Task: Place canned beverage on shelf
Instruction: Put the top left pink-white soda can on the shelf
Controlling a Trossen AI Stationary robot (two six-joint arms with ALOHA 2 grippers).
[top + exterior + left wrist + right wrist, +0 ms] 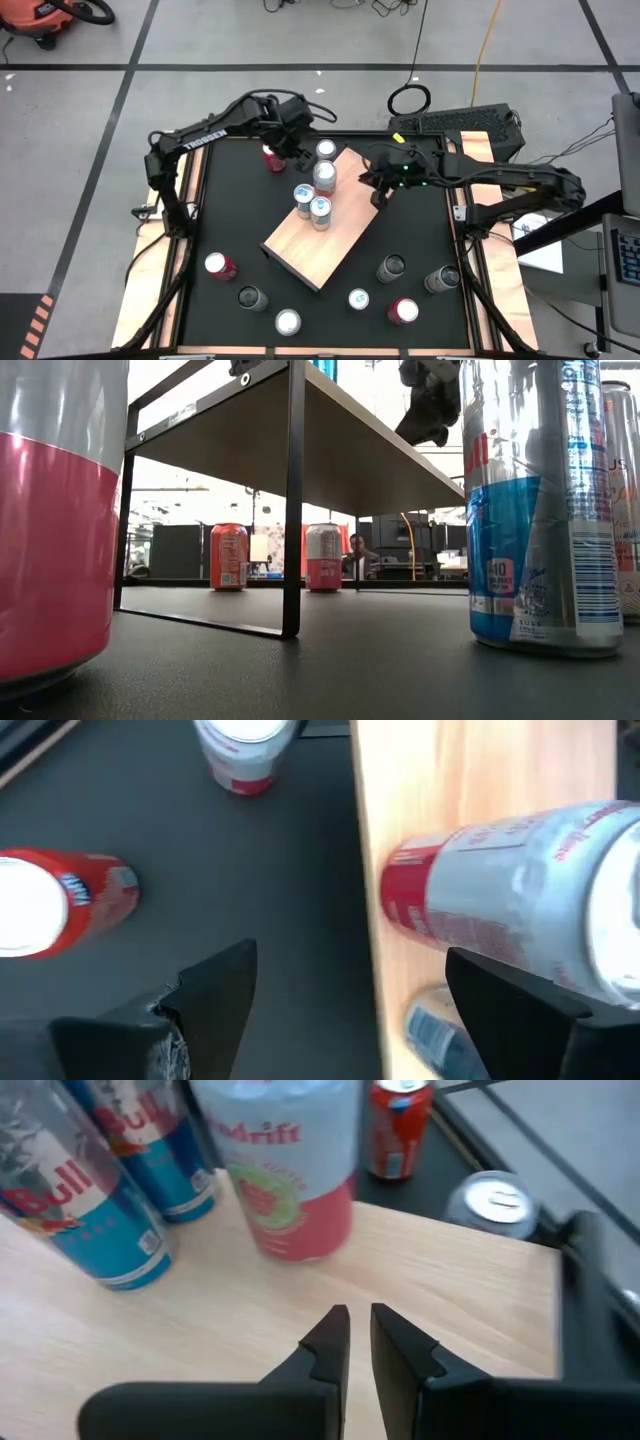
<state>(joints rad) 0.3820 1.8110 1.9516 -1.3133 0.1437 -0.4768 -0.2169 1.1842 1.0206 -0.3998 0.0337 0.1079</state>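
The left gripper [290, 150] hangs with fingers spread wide and empty beside the shelf's [340, 235] far corner — a red can [272, 158] on the table just beside it. The right gripper [380, 195], fingers pinched nearly together, hovers over the shelf's right edge — three cans [313, 195] stand on the board.

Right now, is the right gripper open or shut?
Shut and empty. In its wrist view the right gripper has its fingers nearly together with nothing between them, hovering above the shelf near the pink can.
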